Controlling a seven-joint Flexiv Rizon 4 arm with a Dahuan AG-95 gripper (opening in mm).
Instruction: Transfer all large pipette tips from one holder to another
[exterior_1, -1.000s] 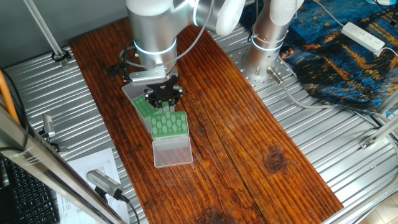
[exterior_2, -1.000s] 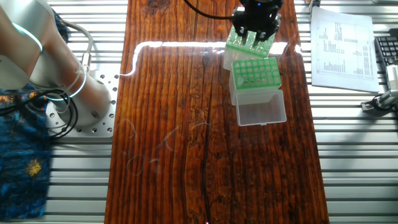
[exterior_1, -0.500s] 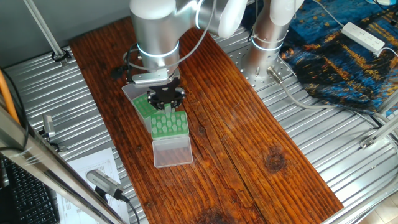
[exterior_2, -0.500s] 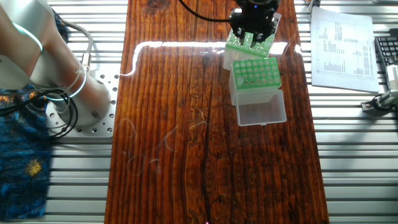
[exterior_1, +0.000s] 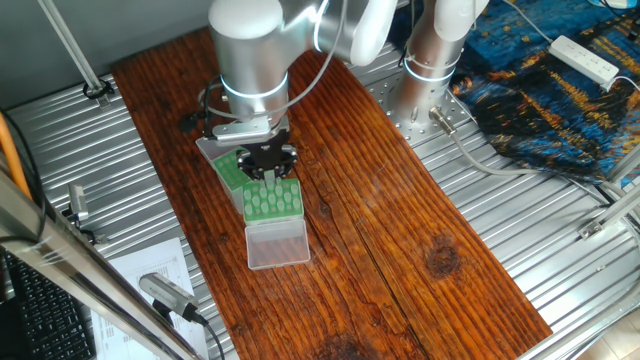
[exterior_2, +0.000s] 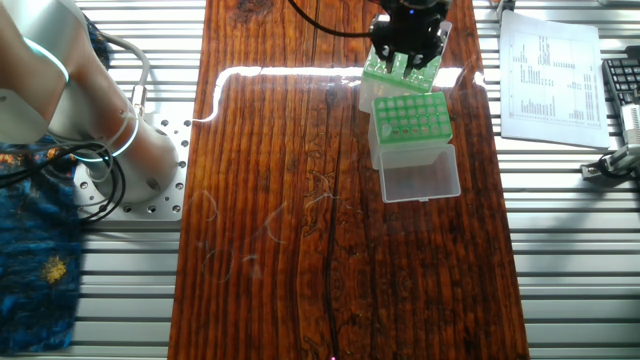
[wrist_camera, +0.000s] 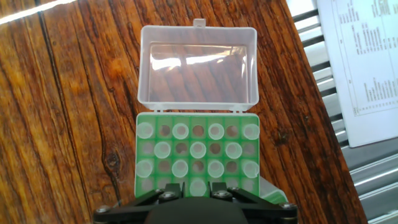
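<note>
Left to right in your hand view: the green gridded plastic rack (wrist_camera: 144, 158) with its clear hinged lid (wrist_camera: 198, 65) lying open is carrying pale translucent cone tips (wrist_camera: 198, 149) in a checker pattern, roughly half its holes bare. Your black two-finger gripper (wrist_camera: 191, 192) is hovering over the nearest row; I cannot tell its opening or load. The second green rack (exterior_1: 230, 170) is sitting beside, mostly hidden, so progress is unclear.
</note>
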